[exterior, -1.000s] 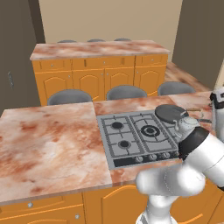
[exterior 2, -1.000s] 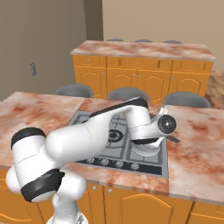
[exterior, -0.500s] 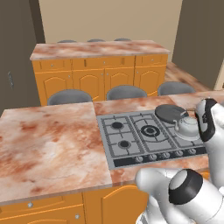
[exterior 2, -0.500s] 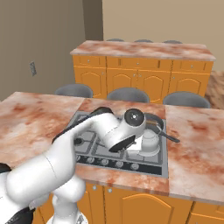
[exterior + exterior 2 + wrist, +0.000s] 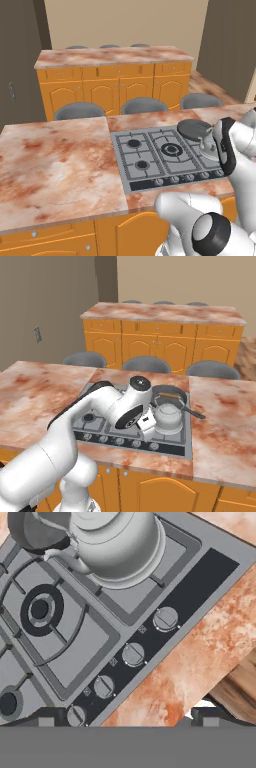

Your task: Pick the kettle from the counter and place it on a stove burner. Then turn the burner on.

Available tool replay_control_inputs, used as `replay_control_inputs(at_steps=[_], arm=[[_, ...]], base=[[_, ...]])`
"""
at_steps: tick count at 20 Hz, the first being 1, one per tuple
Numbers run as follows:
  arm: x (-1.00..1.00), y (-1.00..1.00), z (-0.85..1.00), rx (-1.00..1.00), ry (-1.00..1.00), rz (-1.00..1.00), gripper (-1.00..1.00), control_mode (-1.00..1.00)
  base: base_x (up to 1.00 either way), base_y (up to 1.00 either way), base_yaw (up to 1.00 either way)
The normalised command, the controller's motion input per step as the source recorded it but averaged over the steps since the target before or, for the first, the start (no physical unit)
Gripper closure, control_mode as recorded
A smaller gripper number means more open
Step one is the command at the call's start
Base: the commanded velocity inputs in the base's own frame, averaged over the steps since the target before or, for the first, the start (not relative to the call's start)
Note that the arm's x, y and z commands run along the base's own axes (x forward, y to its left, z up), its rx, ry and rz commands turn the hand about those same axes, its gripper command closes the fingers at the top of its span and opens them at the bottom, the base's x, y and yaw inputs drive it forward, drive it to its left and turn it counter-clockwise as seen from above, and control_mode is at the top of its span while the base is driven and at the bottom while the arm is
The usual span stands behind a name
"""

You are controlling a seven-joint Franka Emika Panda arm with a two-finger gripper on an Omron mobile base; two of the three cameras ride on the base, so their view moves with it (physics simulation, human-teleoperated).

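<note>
The silver kettle (image 5: 168,416) stands upright on the front right burner of the grey cooktop (image 5: 100,428), free of my hand. In the hand view the kettle (image 5: 120,542) is at the top, with the row of burner knobs (image 5: 133,654) just below it. My gripper (image 5: 126,718) hovers open over the cooktop's front edge, its fingertips (image 5: 46,718) wide apart with nothing between them. In the right base view the gripper (image 5: 148,427) hangs just left of the kettle, above the knobs. The arm half hides the kettle (image 5: 206,145) in the left base view. The pinkish-red counter (image 5: 60,160) surrounds the cooktop.
A flat dark pan (image 5: 170,395) with a long handle sits on the rear right burner, right behind the kettle. Three grey stools (image 5: 144,106) stand past the counter's far edge. A second marbled counter (image 5: 110,56) with orange cabinets runs along the back wall.
My hand has let go of the kettle and drawn back from it toward the cooktop's front edge, over the knob row. The kettle stays on the front right burner.
</note>
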Motion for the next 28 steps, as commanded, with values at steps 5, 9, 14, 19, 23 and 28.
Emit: replay_control_inputs(at_steps=[5,9,14,19,23,28], arm=[[0.00,0.00,0.00,-0.01,0.03,0.03,-1.00,-1.00],[0.07,-0.11,0.00,0.00,0.02,0.02,-1.00,-1.00],[0.15,-0.20,-0.23,-0.12,0.11,0.20,-1.00,-1.00],[0.00,-0.05,-0.38,-0.22,0.09,0.31,-1.00,-1.00],[0.00,-0.05,-0.38,-0.18,0.08,0.25,-1.00,-1.00],[0.00,0.00,-0.06,-0.02,0.02,0.03,-1.00,-1.00]], base=[[0.00,0.00,0.00],[0.00,0.00,0.00],[0.00,0.00,0.00],[0.00,0.00,0.00],[0.00,0.00,0.00],[0.00,0.00,0.00]])
